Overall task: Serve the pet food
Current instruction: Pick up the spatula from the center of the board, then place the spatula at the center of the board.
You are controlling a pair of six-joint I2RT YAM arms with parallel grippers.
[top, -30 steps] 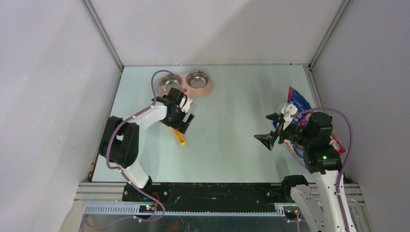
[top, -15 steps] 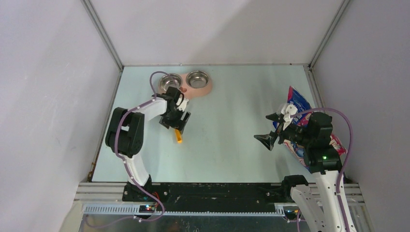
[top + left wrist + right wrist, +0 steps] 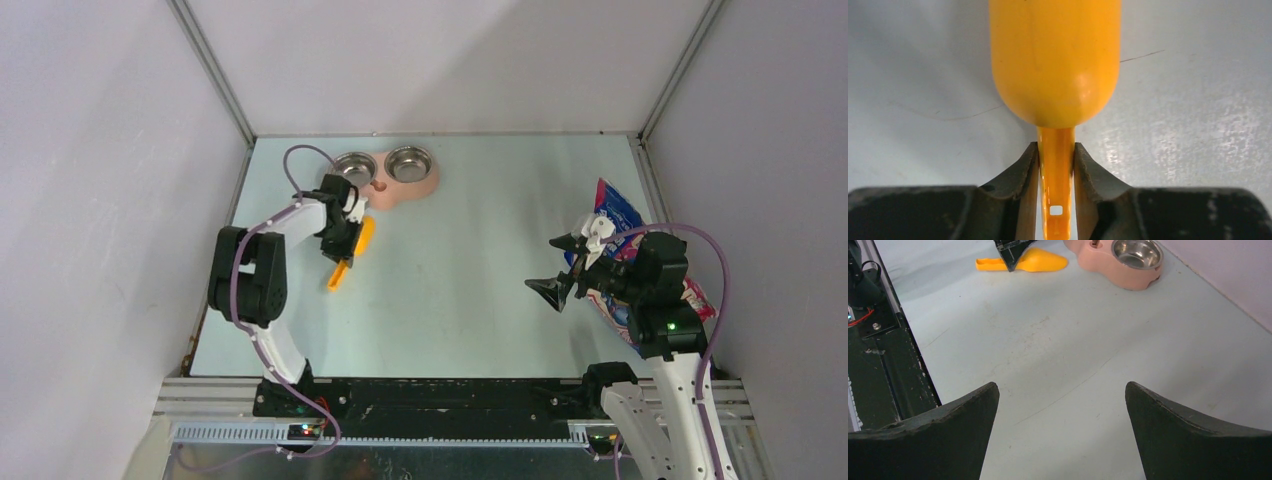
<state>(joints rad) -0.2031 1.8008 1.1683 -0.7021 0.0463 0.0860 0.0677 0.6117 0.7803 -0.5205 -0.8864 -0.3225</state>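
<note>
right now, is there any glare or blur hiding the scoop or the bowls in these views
Left wrist: the scoop is sharp, with one soft highlight on it; the table glares in a patch on the right. Right wrist: the near fingers are dark and featureless; the steel bowl mirrors light but reads clearly. Top external: even light, no hard shadows.

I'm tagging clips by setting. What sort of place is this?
Probably a lab test cell: plain white walls box in a pale table, with a pink feeder and cat food bag staged on it.
</note>
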